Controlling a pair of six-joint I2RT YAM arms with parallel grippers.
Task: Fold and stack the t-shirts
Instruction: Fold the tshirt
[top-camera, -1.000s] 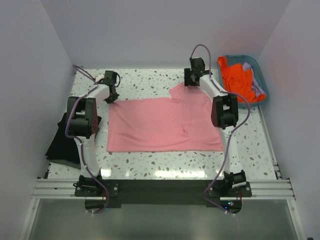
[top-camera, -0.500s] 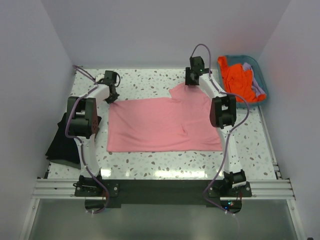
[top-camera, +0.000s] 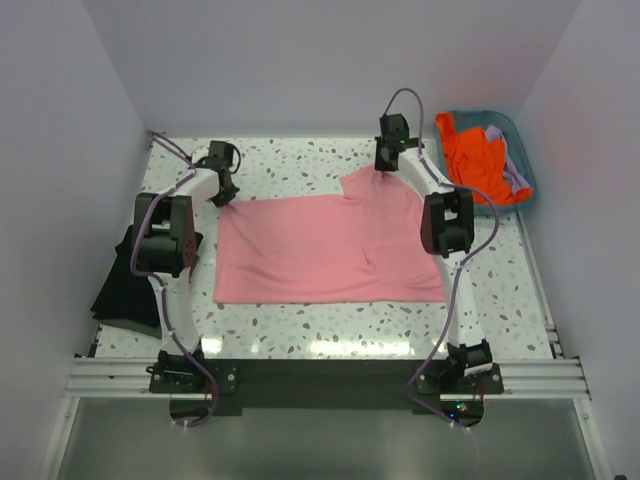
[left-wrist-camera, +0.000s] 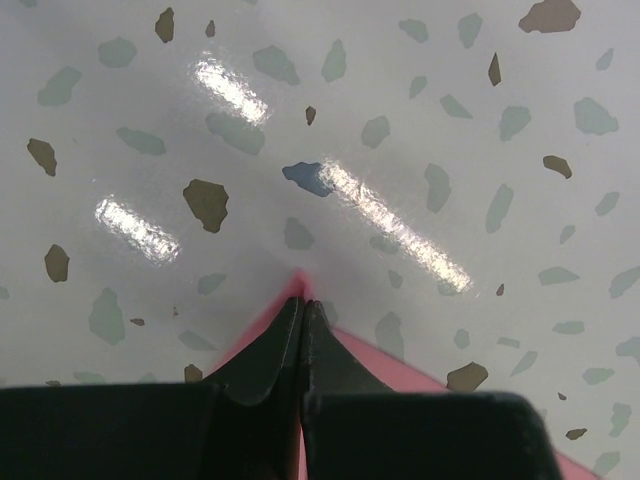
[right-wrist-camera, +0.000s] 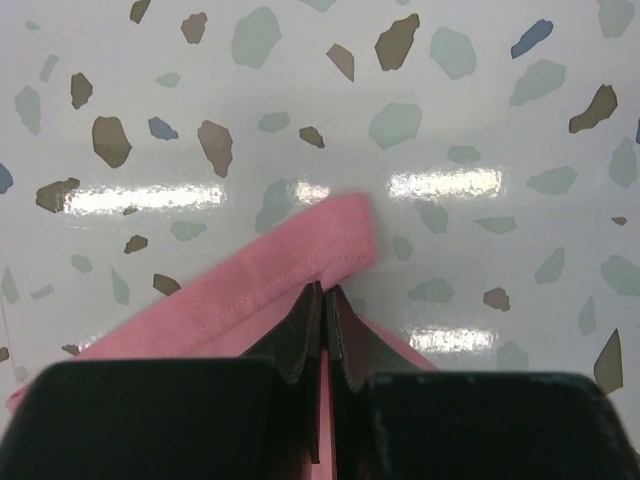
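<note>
A salmon-pink t-shirt (top-camera: 325, 250) lies spread flat across the middle of the speckled table. My left gripper (top-camera: 226, 196) is shut on its far left corner; in the left wrist view pink cloth (left-wrist-camera: 296, 285) peeks out past the closed tips (left-wrist-camera: 301, 305). At the far right, my right gripper (top-camera: 385, 166) is shut on the sleeve hem (right-wrist-camera: 300, 255), the fingers (right-wrist-camera: 325, 292) pinching the fabric. A black t-shirt (top-camera: 125, 290) lies folded at the left table edge. The orange t-shirt (top-camera: 475, 155) and lavender t-shirt (top-camera: 512, 165) sit in the basket.
A teal basket (top-camera: 520, 135) stands at the back right corner. White walls close in the table on three sides. Both arms reach over the table's sides toward the back, with cables looping above them.
The right gripper closed onto the sleeve hem. The left gripper tightened fully on the shirt corner. The pink shirt lies as before.
</note>
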